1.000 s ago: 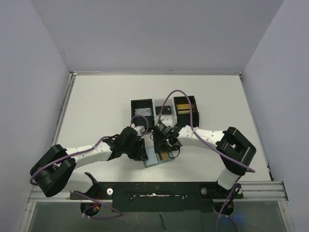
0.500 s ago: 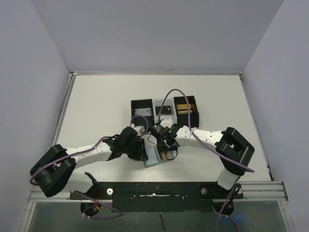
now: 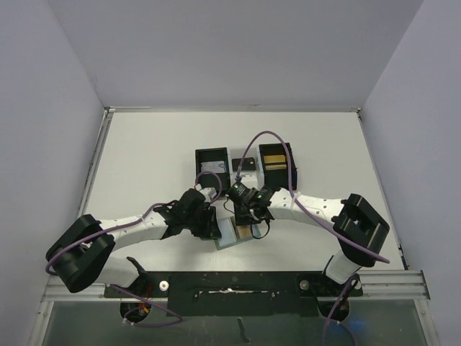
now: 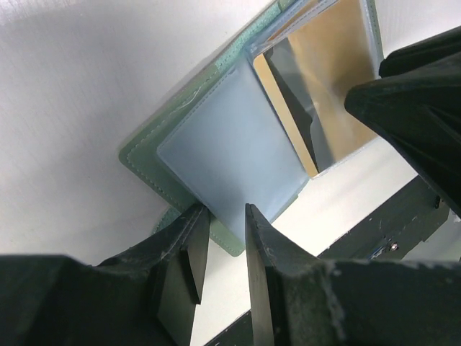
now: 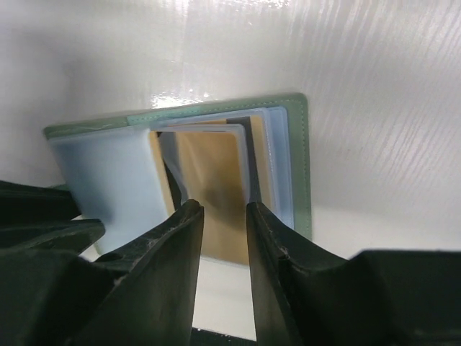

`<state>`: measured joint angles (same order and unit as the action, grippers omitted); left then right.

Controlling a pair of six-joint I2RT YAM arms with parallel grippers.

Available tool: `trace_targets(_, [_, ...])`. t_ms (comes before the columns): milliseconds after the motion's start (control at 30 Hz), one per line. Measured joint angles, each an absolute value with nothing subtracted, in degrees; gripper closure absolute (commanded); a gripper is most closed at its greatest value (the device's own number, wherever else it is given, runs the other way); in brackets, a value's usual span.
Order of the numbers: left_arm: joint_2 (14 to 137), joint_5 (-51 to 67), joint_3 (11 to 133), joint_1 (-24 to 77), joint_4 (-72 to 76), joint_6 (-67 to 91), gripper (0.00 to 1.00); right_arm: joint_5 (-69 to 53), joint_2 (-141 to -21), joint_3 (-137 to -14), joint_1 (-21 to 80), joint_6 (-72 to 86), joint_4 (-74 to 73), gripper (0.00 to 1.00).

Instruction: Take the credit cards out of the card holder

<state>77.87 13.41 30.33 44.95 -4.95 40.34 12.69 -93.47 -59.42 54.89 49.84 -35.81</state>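
Note:
The sage-green card holder (image 3: 229,241) lies open near the table's front edge, its green rim (image 4: 144,155) and pale blue leaf (image 4: 223,144) showing. A gold credit card (image 5: 212,180) sits in its pocket, also visible as the gold card (image 4: 331,65). My left gripper (image 4: 223,210) stands at the holder's near corner, jaws a narrow gap apart, with the leaf's corner showing between the tips. My right gripper (image 5: 223,205) hovers at the gold card's lower end, jaws narrowly apart, the card face showing between them. From above, the left gripper (image 3: 213,225) and right gripper (image 3: 250,218) flank the holder.
Two black open-topped boxes stand behind the holder: the left box (image 3: 212,162) holds a grey card, the right box (image 3: 276,160) a gold one. A small dark item (image 3: 245,164) lies between them. A black rail (image 3: 230,277) runs along the near edge.
My right gripper's jaws have narrowed over the gold card, and the right arm's elbow has swung a little to the right. The left arm and the card holder have not moved.

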Motion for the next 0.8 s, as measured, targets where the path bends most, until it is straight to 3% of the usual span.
trace_targets(233, [78.22,13.58,30.59,44.91,-4.89,40.32,0.73,9.82,-91.31,-59.00,54.83,49.69,-32.82,0.66])
trace_targets(467, [77.69,12.60,31.11,45.12,-5.76,41.06,0.59,8.54,-91.31,-57.80,54.46,49.71,-31.46,0.61])
trace_targets(800, [68.73,7.86,32.99,44.95,-7.07,44.69,0.54,1.28,-85.14,-46.48,46.02,49.93,-22.81,0.67])
